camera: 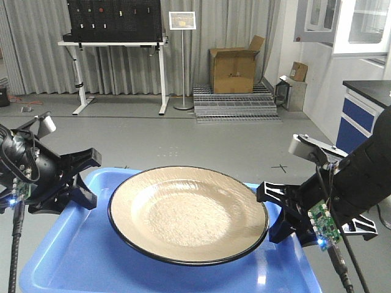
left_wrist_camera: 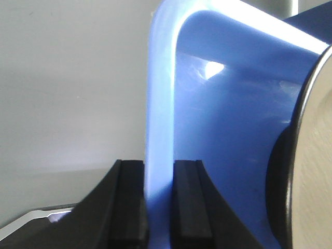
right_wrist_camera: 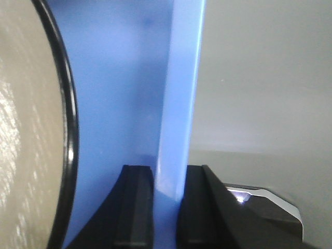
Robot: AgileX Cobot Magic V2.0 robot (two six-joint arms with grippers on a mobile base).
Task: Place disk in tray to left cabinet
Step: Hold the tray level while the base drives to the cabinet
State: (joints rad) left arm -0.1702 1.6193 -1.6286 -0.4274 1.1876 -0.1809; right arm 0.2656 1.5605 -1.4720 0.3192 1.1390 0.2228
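Observation:
The tan disk with its thin black rim lies flat in the blue tray. The tray is held up above the grey floor by both arms. My left gripper is shut on the tray's left rim, one black pad on each side of it, and the disk's edge shows at the right. My right gripper is shut on the tray's right rim in the same way, with the disk just inside. The cabinet is at the right.
Open grey floor lies ahead. At the back stand a white table with a black pegboard, a sign stand and a cardboard box on metal steps. A blue-fronted counter is at the right.

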